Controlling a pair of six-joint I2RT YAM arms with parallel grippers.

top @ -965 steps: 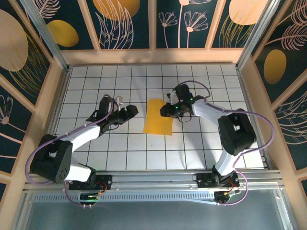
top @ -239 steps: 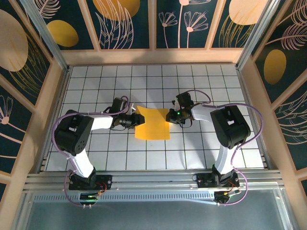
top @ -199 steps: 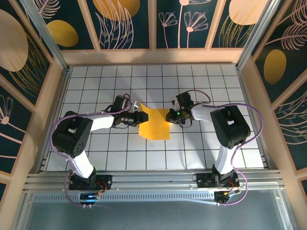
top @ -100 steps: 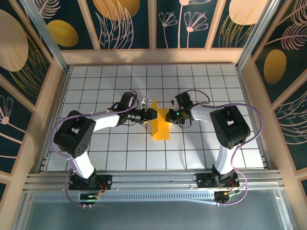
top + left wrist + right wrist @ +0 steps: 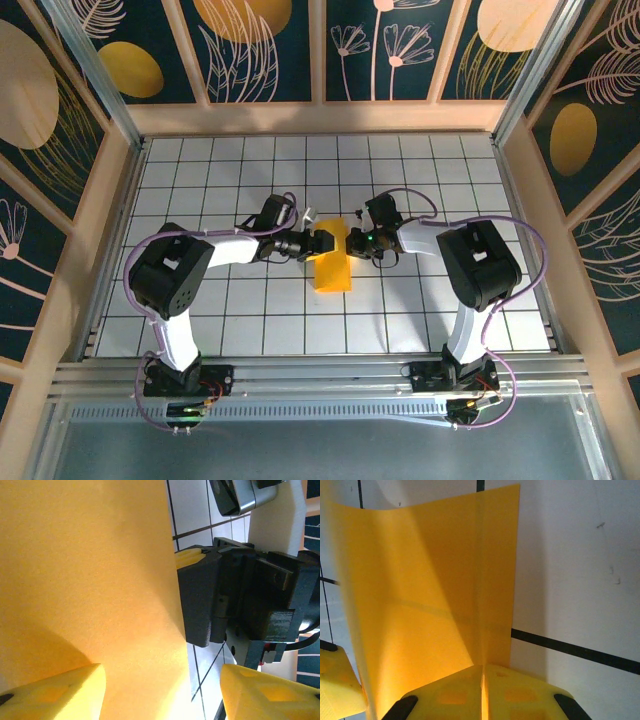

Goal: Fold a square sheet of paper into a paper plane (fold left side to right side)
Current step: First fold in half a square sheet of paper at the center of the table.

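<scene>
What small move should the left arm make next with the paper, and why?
Probably lower the left gripper and press the flap flat. Its jaws stand open, the square sheet of paper arches over, not yet flat, and the right gripper clamps its right edge.

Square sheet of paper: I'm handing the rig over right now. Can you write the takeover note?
Left tool: open, at the raised left side of the square sheet of paper.
Right tool: shut on the sheet's right edge, pinning it near the table.
Sheet: mid-table between both tools, its left part stood up and curving toward the right.
Done: left side lifted and brought partway over.
Left: lay it onto the right edge, press the crease, then all the plane folds.
</scene>
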